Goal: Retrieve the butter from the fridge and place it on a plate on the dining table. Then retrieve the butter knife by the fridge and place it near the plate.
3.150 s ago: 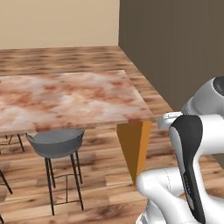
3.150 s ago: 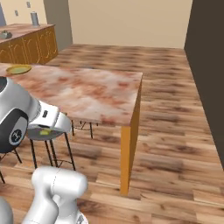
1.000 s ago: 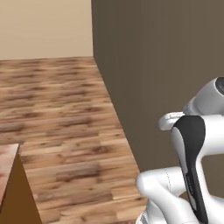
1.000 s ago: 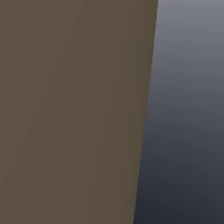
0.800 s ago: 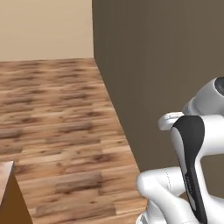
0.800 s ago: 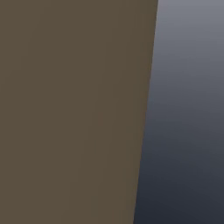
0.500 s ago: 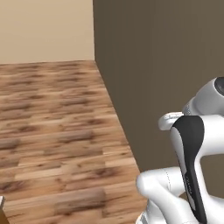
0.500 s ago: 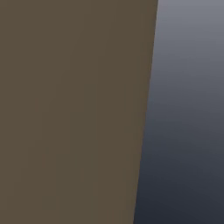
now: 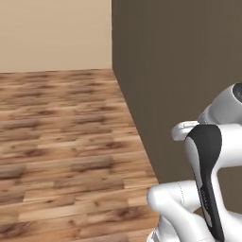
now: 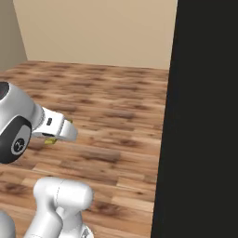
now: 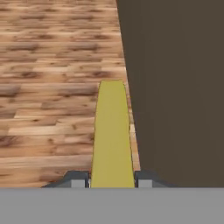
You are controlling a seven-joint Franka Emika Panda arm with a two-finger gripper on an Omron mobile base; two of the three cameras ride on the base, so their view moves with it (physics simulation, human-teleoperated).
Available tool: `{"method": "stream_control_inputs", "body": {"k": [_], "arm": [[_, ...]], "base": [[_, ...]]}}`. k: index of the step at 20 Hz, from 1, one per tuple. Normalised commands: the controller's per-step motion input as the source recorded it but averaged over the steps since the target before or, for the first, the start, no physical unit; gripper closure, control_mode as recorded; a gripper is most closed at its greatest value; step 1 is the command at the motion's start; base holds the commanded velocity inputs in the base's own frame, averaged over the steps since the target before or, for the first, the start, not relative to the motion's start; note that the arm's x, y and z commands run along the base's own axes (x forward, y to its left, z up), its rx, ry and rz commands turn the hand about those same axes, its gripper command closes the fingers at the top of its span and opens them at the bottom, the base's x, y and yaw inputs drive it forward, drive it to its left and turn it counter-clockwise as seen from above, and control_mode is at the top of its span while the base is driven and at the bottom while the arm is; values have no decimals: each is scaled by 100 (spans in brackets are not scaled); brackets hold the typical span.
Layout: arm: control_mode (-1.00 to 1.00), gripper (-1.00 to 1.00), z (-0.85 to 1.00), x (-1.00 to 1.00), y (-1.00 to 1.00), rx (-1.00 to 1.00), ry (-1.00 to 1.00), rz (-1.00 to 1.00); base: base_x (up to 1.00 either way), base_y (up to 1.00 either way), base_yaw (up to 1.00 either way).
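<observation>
A dark brown wall (image 9: 179, 85) rises at the right of a bare wood-plank floor (image 9: 61, 137) running to a far beige wall (image 9: 54, 33), with neither plate nor dining worktop in sight. The white arm (image 10: 28, 123) is folded close over the base, its fingers (image 11: 112, 180) nearly shut on the butter (image 11: 112, 135). The pale-yellow stick's long axis points straight out from the fingertips toward the far floor, so the placement waits on the base bringing the plate within reach.
</observation>
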Motion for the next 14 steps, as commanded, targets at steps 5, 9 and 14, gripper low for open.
{"method": "stream_control_inputs", "body": {"k": [5,9,14], "arm": [[100,100,0,0,0,0,0,0],[100,100,0,0,0,0,0,0],[100,100,0,0,0,0,0,0]], "base": [[90,37,24],[73,22,28],[60,31,29]]}}
